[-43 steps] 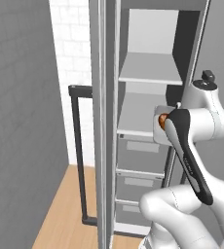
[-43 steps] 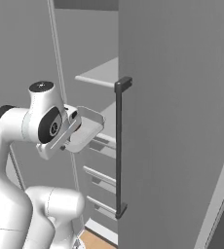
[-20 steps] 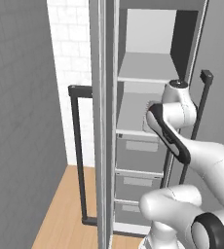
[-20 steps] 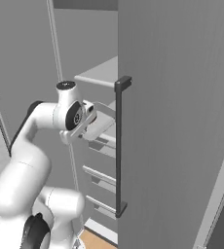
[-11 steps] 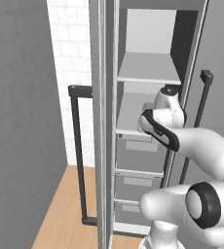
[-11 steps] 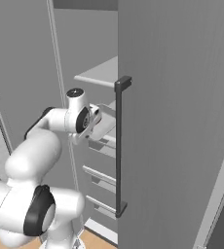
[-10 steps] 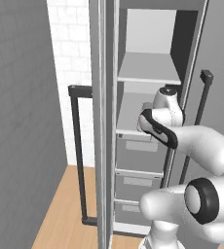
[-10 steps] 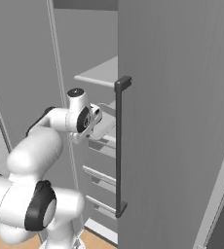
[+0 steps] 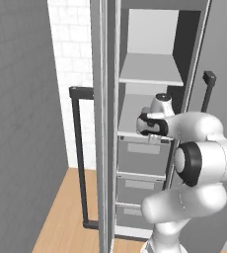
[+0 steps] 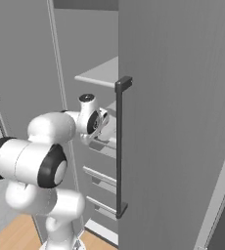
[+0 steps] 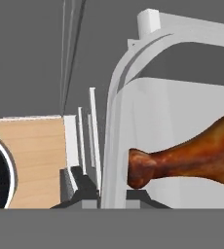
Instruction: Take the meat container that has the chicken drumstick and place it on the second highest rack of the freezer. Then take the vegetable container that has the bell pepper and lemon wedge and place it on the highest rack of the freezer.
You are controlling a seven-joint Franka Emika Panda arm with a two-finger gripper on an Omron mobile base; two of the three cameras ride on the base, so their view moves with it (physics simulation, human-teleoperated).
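Note:
My gripper (image 11: pixel 106 194) is shut on the rim of the white meat container (image 11: pixel 133 97). The glossy orange-brown chicken drumstick (image 11: pixel 192 155) lies inside it. In the left base view the hand (image 9: pixel 150 124) reaches into the open freezer (image 9: pixel 152 29), level with the second highest rack (image 9: pixel 130 116). The highest rack (image 9: pixel 152 74) is bare above it. From the right base view the hand (image 10: pixel 97 124) is partly behind the door edge. The vegetable container, bell pepper and lemon wedge are out of view.
A closed neighbouring door with its long black handle (image 10: pixel 119 146) stands close on the right. Grey drawer fronts (image 9: pixel 142 158) sit under the lower shelf. Another black bar handle (image 9: pixel 78 158) stands to the left, over the wooden floor (image 9: pixel 71 212).
The arm has stretched forward from the freezer opening deeper inside, carrying the container at about the level of the lower shelf.

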